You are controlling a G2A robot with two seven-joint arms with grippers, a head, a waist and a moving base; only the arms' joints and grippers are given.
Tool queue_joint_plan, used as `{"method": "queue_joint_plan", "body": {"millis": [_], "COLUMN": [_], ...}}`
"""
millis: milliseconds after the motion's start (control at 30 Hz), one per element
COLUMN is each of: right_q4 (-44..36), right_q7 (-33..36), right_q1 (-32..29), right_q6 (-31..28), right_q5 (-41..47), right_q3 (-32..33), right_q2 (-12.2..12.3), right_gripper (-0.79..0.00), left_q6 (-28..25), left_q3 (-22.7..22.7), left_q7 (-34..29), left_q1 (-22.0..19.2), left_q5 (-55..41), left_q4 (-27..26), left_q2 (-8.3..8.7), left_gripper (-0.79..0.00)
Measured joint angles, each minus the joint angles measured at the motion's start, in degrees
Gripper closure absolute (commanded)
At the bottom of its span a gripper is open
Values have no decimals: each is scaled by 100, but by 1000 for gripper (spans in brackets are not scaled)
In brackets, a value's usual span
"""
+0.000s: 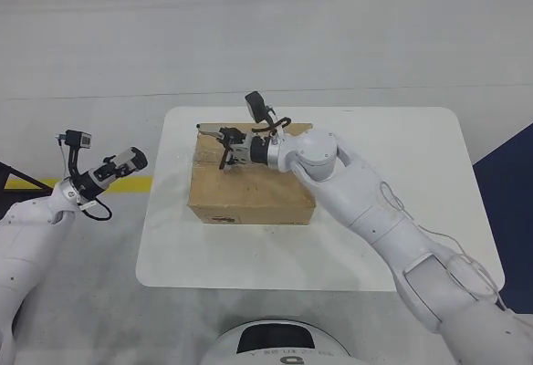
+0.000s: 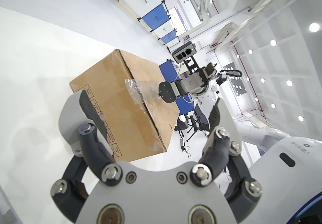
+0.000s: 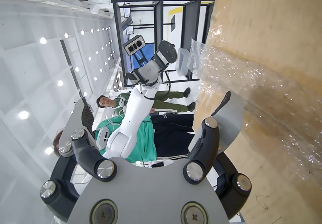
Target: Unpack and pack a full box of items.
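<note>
A shut brown cardboard box [image 1: 253, 187] stands on the white table [image 1: 394, 182], left of its middle. Clear tape [image 3: 241, 76] runs along the box's top seam, and its loose end [image 2: 137, 89] sticks out past the far-left edge. My right gripper [image 1: 223, 148] hovers over the box's top at that end, open, with one finger [image 3: 226, 101] close to the tape and nothing held. My left gripper [image 1: 137, 159] hangs off the table's left side, pointing at the box [image 2: 125, 104]; in the left wrist view this gripper [image 2: 151, 100] is open with nothing between its fingers.
The white tabletop stretches to the right of and in front of the box. A yellow floor line [image 1: 29, 182] runs under the left arm. A blue panel [image 1: 531, 201] stands past the table's right edge. A black frame rack [image 3: 161, 34] stands beyond the left arm.
</note>
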Motion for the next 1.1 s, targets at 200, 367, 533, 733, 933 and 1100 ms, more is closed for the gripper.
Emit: {"method": "queue_joint_plan", "body": {"millis": [200,367,533,733,933,1100], "right_q4": [2,5,171,931,1687,2331], "right_q7": [-14,-16,-476,-637,-548,-370], "right_q1": [1,-1,-40,457,887,1221], "right_q6": [6,6,-146,-311,-510,-237], "right_q5": [6,8,270,570,737,848], "right_q3": [-2,0,23,-357,-781,-1044], "right_q2": [0,0,-111,-479,-901,-1241], "right_gripper": [-785,-785,-785,-785,-785,-785], "left_q6": [21,38,37,36,36,36], "left_q3": [26,33,32,32,32,32], "left_q7": [-21,-37,-36,-36,-36,-36], "left_q1": [6,-2,-1,-1,-1,-1], "left_q5": [-26,-35,-34,-34,-34,-34], "left_q4": [12,16,16,16,16,16], "left_q2": [9,6,7,6,7,7], "left_gripper": [-785,-785,-785,-785,-785,-785]}}
